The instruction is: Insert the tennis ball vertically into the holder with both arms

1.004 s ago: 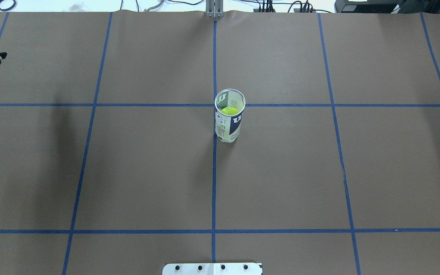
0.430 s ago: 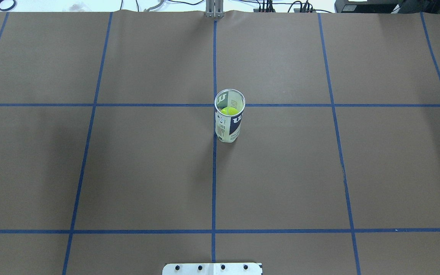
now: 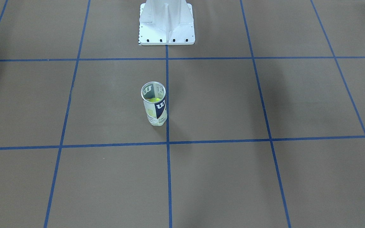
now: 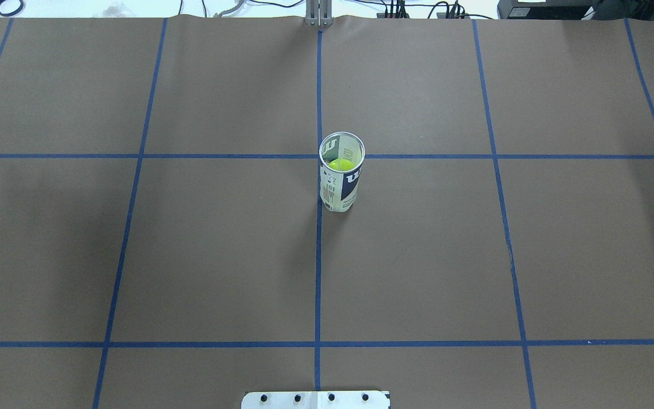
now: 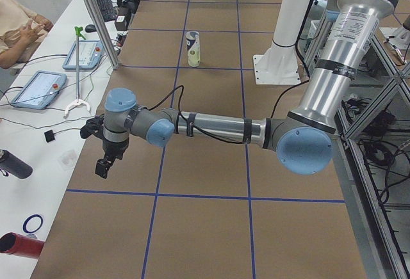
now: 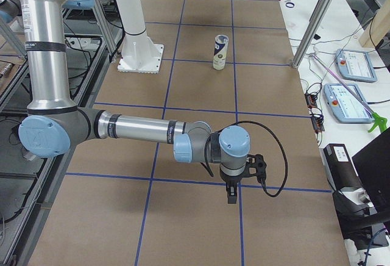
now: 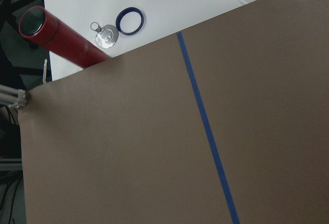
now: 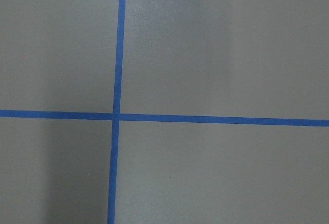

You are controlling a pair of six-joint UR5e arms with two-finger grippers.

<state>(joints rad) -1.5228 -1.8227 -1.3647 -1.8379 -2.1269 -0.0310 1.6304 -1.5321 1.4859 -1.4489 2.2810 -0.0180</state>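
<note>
The holder (image 4: 341, 187) stands upright and open-topped near the table's middle, by the centre tape cross. A yellow-green tennis ball (image 4: 340, 165) sits inside it. The holder also shows in the front view (image 3: 155, 110), with the ball (image 3: 153, 100) inside, and in both side views (image 5: 193, 48) (image 6: 220, 51). My left gripper (image 5: 102, 167) hangs far out at the table's left end, pointing down. My right gripper (image 6: 232, 194) hangs far out at the right end, pointing down. Both are far from the holder. I cannot tell whether either is open or shut.
The white pedestal base (image 3: 166, 28) stands at the robot's side of the table. Beyond the far edge lie a red bottle (image 7: 61, 39), a blue ring (image 7: 129, 21) and tablets (image 5: 38, 88). An operator (image 5: 19, 23) sits there. Pendants (image 6: 347, 101) lie beyond the far edge.
My left gripper, seen at the overhead view's left edge a second ago, has moved out of that view. The holder and ball have not moved.
</note>
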